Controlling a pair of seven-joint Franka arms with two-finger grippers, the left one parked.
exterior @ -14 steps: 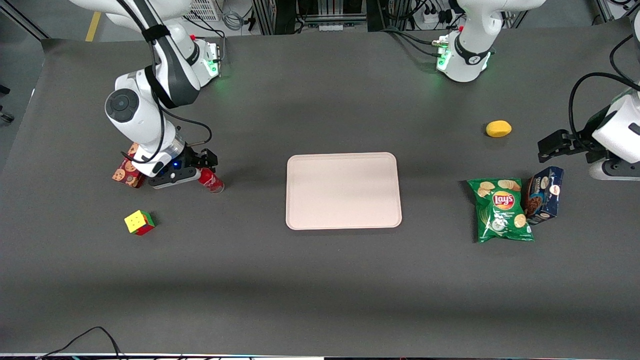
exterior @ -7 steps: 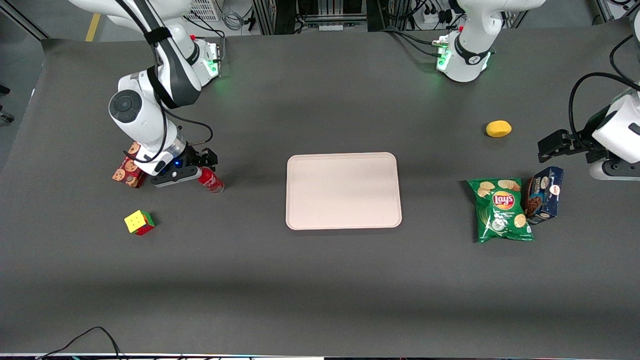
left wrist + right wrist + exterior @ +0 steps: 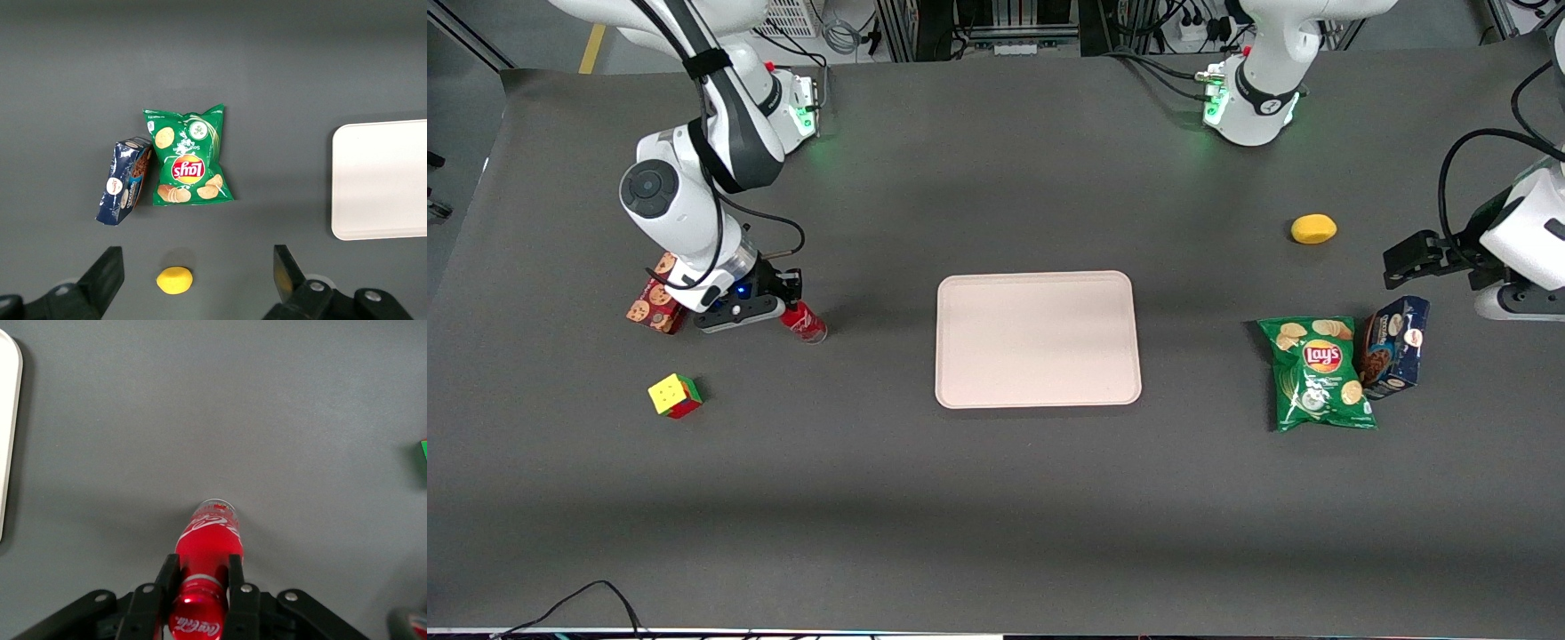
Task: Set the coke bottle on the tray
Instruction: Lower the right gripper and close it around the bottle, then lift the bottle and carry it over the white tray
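Observation:
The coke bottle (image 3: pixel 805 322), slim and red with a red cap, stands on the dark table toward the working arm's end. My gripper (image 3: pixel 788 302) is over it, shut on the bottle's neck. In the right wrist view the two black fingers (image 3: pixel 167 577) press the neck just below the cap, the gripper (image 3: pixel 200 575) is centred on it, and the bottle's red body (image 3: pixel 208 540) with white script reaches down to the table. The pale pinkish-beige tray (image 3: pixel 1038 340) lies flat and bare mid-table, well apart from the bottle; its edge shows in the right wrist view (image 3: pixel 5 420).
A red cookie box (image 3: pixel 647 307) lies under the arm beside the gripper. A colour cube (image 3: pixel 675 396) sits nearer the front camera. Toward the parked arm's end lie a green chips bag (image 3: pixel 1319 373), a blue cookie box (image 3: pixel 1394 347) and a yellow lemon (image 3: pixel 1313 228).
The gripper's fingers have drawn together onto the bottle's neck. The arm shifted slightly toward the bottle a second ago and has held since. The bottle has barely moved.

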